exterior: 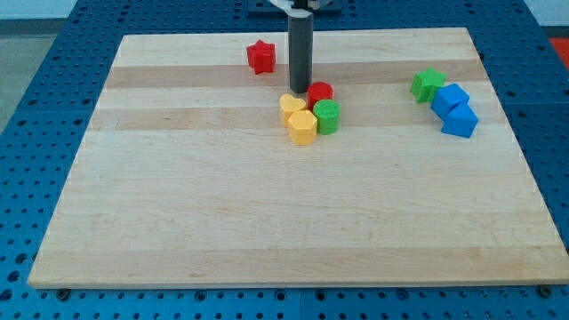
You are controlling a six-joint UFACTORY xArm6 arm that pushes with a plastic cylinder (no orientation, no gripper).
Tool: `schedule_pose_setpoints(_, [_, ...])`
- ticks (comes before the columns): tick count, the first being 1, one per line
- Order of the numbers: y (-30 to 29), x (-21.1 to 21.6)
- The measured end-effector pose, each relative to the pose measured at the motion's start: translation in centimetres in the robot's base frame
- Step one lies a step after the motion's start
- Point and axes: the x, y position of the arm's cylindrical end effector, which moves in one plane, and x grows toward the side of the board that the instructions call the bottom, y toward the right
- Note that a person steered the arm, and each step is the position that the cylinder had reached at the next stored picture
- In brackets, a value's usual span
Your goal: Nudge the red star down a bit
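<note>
Camera view: the red star point(260, 56) is seen near the board's point(178, 222) top edge, left of centre. To its right, my tip point(300, 90) is set down just above a tight cluster of a yellow heart point(292, 106), yellow hexagon point(302, 127), red cylinder point(320, 92) and green cylinder point(327, 116). No pincer is fitted, only a rod. At the far right a green star point(428, 84) adjoins two blue blocks point(455, 109).

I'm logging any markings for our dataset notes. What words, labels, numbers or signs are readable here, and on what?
None: no readable text, number or logo shows on the wooden board, the blocks such as the red star, the rod above my tip, or the blue perforated table.
</note>
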Motion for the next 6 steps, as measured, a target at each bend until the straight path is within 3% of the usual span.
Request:
schedule_pose_setpoints(4, [0.0, -10.1])
schedule_pose_setpoints(6, [-8.7, -10.9])
